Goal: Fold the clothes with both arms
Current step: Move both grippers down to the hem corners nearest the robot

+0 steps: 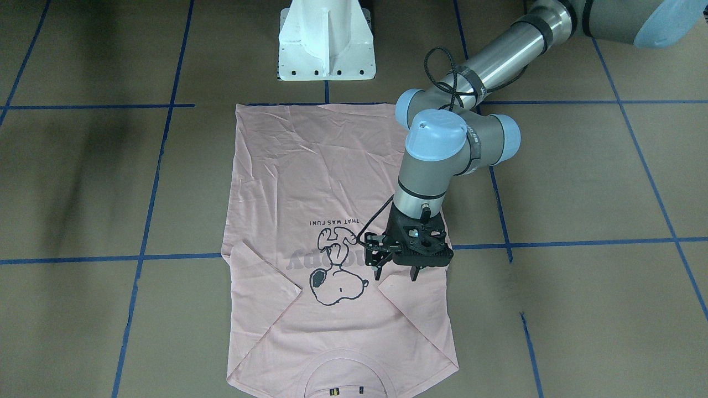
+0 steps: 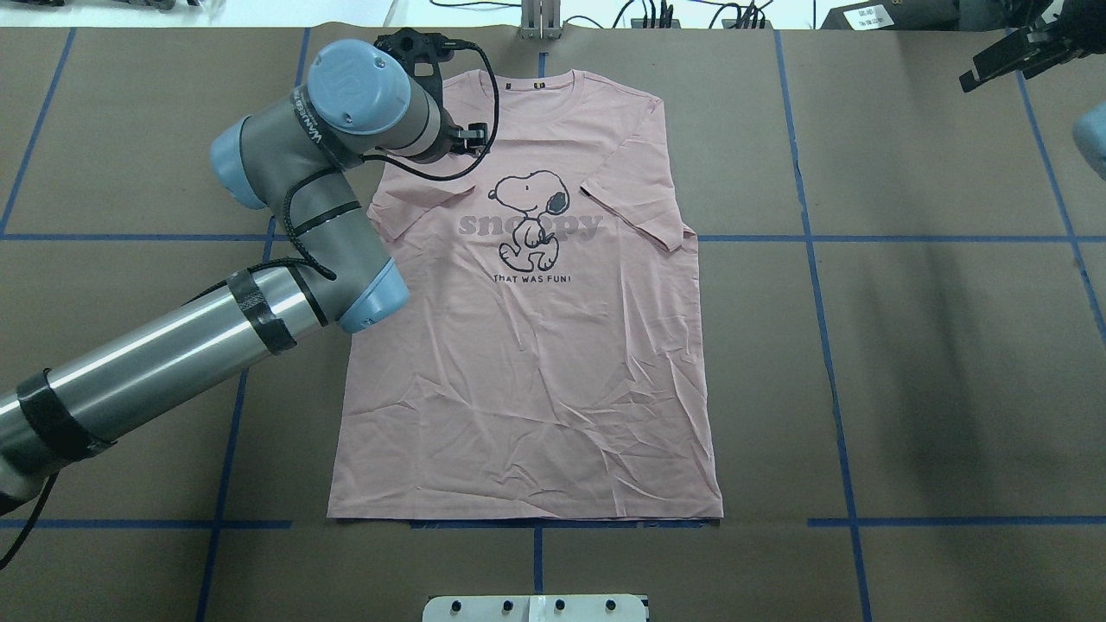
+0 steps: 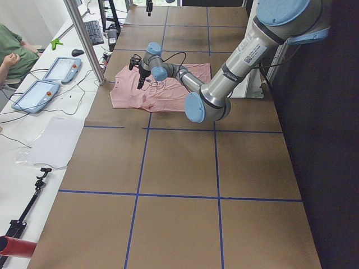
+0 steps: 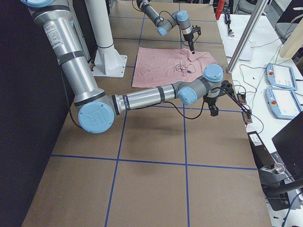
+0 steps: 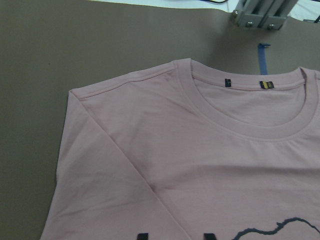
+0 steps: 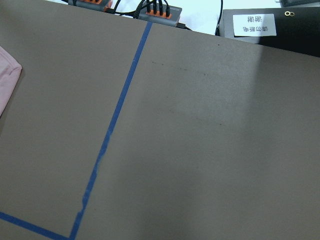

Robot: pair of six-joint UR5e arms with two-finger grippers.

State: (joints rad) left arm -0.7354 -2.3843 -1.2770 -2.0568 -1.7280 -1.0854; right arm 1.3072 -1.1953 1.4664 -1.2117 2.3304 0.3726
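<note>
The left arm's [image 1: 431, 166] spread jaws hover over the shirt's [image 1: 310, 182] sleeve; the right arm's [image 4: 142, 99] sit well apart, state unclear.

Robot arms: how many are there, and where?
2. The left arm reaches over the shirt's shoulder near the collar; the right arm is off the shirt, over the brown table beside it.

- what's the table [image 2: 907, 345] like?
- brown top, gridded with blue tape [image 2: 812, 259].
- and on it?
- a pink shirt [image 2: 536, 389], flat, print up, both sleeves folded in, collar at the far edge. a white pedestal [image 1: 326, 44] stands just beyond its hem.
</note>
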